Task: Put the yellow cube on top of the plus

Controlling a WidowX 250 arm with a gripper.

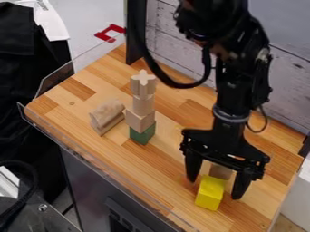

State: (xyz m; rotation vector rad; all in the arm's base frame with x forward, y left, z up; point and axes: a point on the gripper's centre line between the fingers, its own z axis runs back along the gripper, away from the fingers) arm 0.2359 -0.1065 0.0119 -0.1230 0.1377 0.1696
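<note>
One black gripper point(215, 187) hangs at the lower right of the frame, fingertips directed down toward the wooden table point(172, 172). The top edge of the frame cuts off the upper part of the arm point(233, 86). The yellow cube point(210, 192) lies at the lower right of the frame, between the fingers point(241, 183) and slightly forward of them. A plain wooden block point(220, 171) is located just behind the cube; the gripper body covers its top and the cube covers its lower part, so its full shape cannot be determined. Whether this block touches the cube cannot be determined.

Jaw state: wide apart, not clamped. A visible gap separates the cube from the right-hand finger. The left-hand finger is just beside the cube's upper left corner; contact at this point cannot be confirmed.

The plus point(143, 81) is located at the upper center-left of the frame, upright at the top of a stack. Below it, in descending order, are a wooden cylinder point(142, 105), a wooden cube point(140, 121) and a green block point(142, 135). The plus hides the top of the cylinder. A wooden arch-like piece point(107, 116) lies left of the stack; its exact form is hard to make out.
</note>
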